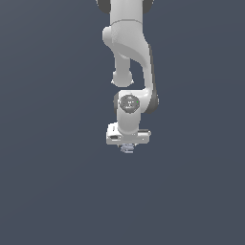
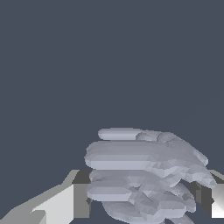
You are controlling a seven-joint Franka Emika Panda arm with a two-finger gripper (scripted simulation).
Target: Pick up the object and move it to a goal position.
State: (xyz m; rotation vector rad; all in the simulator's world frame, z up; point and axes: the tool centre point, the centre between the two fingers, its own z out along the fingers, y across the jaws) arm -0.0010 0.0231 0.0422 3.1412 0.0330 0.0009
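The arm hangs straight down over the plain dark desk (image 1: 48,191), and the object (image 1: 127,148), a small pale grey-blue lump, sits directly under the white gripper (image 1: 128,145), poking out just below the gripper's body. To my eye this is the grasping step, or the moment right after it: the gripper looks widely set around the lump, though I cannot tell for certain whether the fingers are pressing on it. If the hold is good, the next move is a lift and a carry to the goal, which neither view shows. From the wrist view the object (image 2: 144,175) fills the gap between the fingers (image 2: 65,203), its ridged, layered surface plain to see; the exterior view gives only a speck but shows the arm's whole posture.
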